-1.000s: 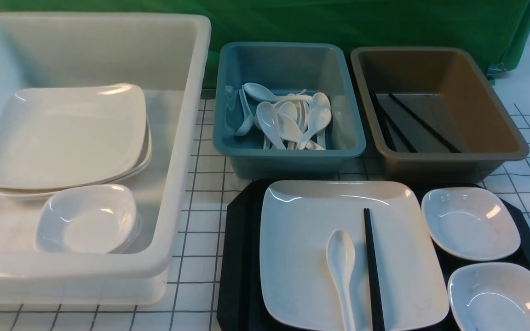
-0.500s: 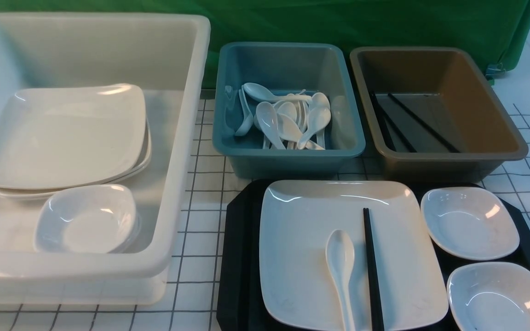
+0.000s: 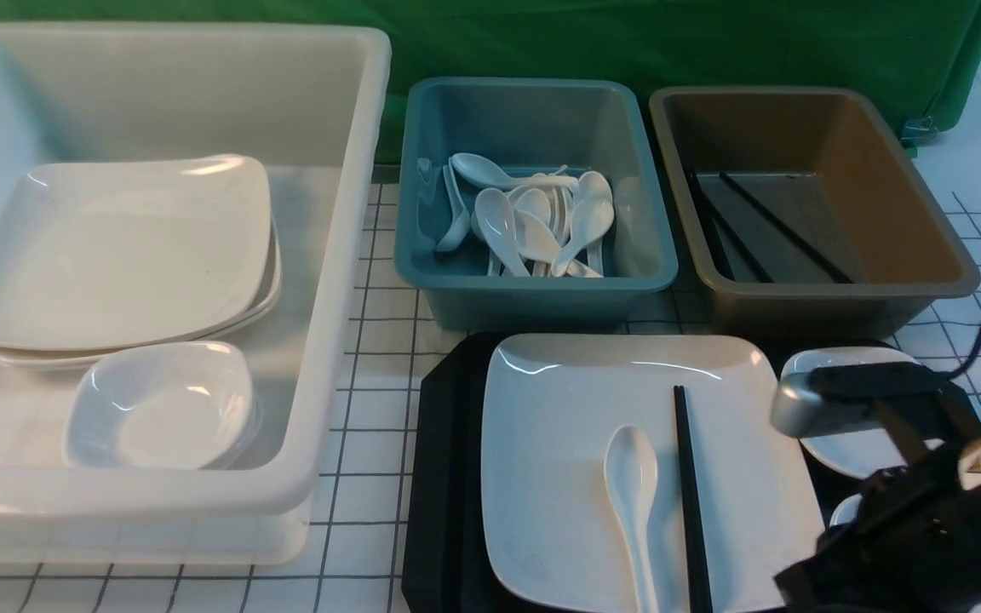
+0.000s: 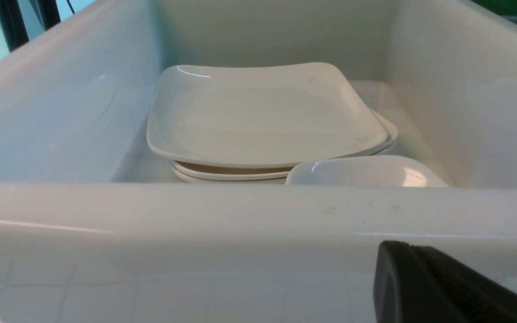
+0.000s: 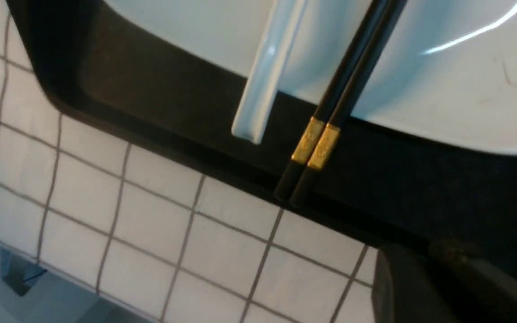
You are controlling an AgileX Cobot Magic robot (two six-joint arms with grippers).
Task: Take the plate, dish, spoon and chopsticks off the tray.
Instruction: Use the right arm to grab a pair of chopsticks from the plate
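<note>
The right gripper (image 5: 429, 255) hangs near the tray (image 5: 106, 76), and whether it is spread or pressed together I cannot tell; the left gripper (image 4: 411, 278), beside the white tub (image 4: 240, 215), is shut. On the tray sit 1 large plate (image 3: 576, 477), bearing 1 spoon (image 3: 631, 477) and 2 chopsticks (image 5: 352, 76), and 2 small dishes (image 3: 852, 451).

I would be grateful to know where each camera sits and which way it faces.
Front view: between the two arms, facing forward over the tubs and tray; the right arm shows.
Left wrist view: on the left wrist, facing the stacked plates; a dark tool part shows.
Right wrist view: on the right wrist, facing the chopsticks; a dark tool part shows.
Front and right wrist views share the chopsticks.
</note>
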